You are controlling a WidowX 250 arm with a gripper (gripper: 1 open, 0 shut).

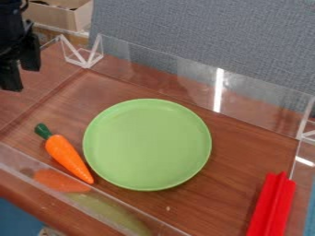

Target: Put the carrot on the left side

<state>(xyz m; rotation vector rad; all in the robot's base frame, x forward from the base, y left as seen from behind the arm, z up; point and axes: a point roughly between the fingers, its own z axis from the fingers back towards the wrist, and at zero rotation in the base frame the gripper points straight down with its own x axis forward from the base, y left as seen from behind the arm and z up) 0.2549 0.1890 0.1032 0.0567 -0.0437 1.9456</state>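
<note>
The orange carrot (68, 157) with its dark green stub lies on the wooden table at the lower left, just left of the green plate (147, 143) and not touching it. My gripper (17, 63) hangs at the upper left edge of the view, above and behind the carrot, well apart from it. Its dark fingers (29, 53) stand spread with nothing between them. Part of the gripper is cut off by the left frame edge.
Clear acrylic walls (197, 74) enclose the wooden table (234, 184). Two flat red bars (274, 207) lie at the lower right. A faint reflection of the carrot shows in the front wall (62, 181). Cardboard boxes (55, 14) sit behind at the upper left.
</note>
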